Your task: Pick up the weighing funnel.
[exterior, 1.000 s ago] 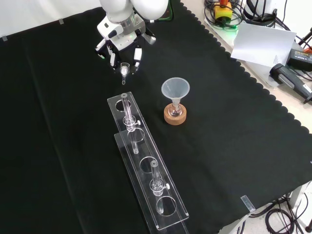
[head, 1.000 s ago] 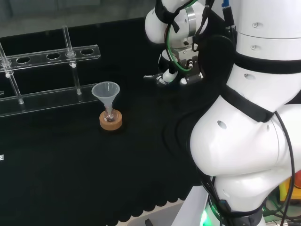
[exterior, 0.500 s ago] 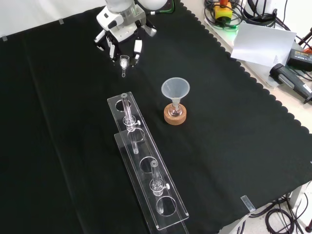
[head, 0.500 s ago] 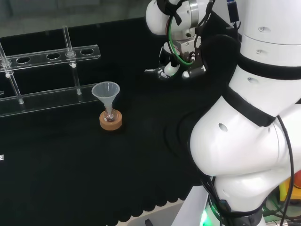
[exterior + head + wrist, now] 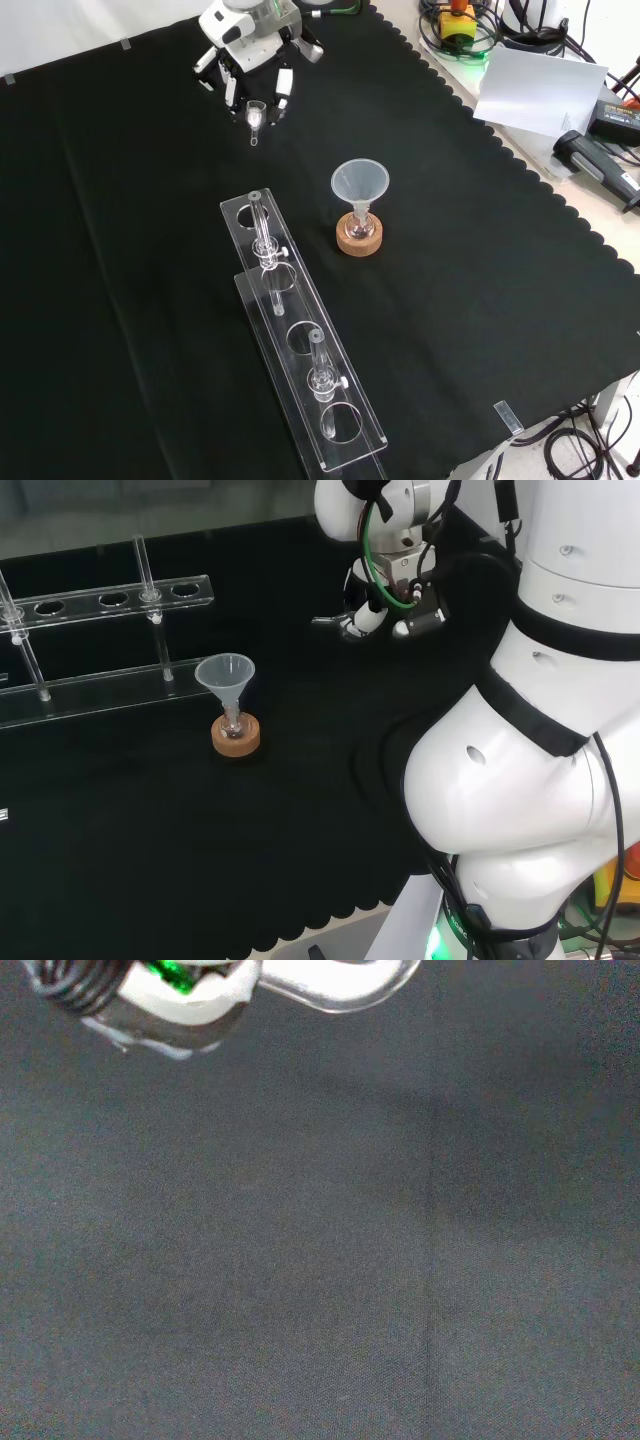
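The weighing funnel point(image 5: 255, 118), a small clear scoop with a short stem, hangs stem down in the hand point(image 5: 252, 78) at the top of the front view, lifted off the black cloth. The hand's fingers point(image 5: 283, 103) are curled round it and pinch it. In the head view the hand point(image 5: 385, 615) sits high beside the arm's white links, and the clear stem point(image 5: 325, 621) points left from the fingers. The wrist view has a blurred part of the hand point(image 5: 150, 995) and the clear funnel's edge point(image 5: 335, 985) over bare cloth.
The big funnel point(image 5: 360, 185) stands in a small flask on a cork ring point(image 5: 359, 236) mid-cloth. A clear tube rack point(image 5: 300, 340) with tubes runs toward the front edge; in the head view the rack point(image 5: 100, 650) is at the left. Cables and paper lie off the cloth, right.
The hand has risen with the weighing funnel held in it, moving higher in both the head view and the front view. The big funnel and the rack have stayed put.
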Action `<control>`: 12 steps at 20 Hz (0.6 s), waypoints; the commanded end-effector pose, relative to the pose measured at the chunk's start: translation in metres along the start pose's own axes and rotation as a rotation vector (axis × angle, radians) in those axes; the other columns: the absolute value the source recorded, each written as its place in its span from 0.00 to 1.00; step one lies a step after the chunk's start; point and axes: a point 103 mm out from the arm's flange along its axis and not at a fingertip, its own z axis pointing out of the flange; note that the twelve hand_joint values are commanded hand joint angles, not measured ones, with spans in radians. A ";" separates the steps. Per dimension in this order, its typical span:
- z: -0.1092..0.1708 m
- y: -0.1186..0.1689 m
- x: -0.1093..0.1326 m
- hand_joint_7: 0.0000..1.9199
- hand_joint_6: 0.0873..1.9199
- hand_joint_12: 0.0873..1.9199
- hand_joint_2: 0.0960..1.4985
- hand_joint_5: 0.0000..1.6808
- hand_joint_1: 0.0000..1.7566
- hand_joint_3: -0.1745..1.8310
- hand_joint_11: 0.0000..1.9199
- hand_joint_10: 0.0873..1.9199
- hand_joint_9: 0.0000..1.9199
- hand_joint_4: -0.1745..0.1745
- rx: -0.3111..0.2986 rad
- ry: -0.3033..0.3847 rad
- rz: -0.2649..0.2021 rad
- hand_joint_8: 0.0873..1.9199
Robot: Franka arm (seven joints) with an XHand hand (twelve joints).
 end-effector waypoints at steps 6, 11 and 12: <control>-0.002 -0.005 0.000 0.81 0.29 0.76 0.44 0.75 0.63 0.35 0.15 0.15 0.73 1.00 -0.001 -0.006 0.004 0.16; -0.002 -0.008 0.000 0.81 0.29 0.76 0.44 0.75 0.63 0.36 0.15 0.15 0.73 1.00 -0.006 -0.003 0.003 0.16; -0.002 -0.009 0.001 0.81 0.29 0.76 0.44 0.75 0.63 0.36 0.15 0.15 0.73 1.00 -0.006 -0.004 0.004 0.16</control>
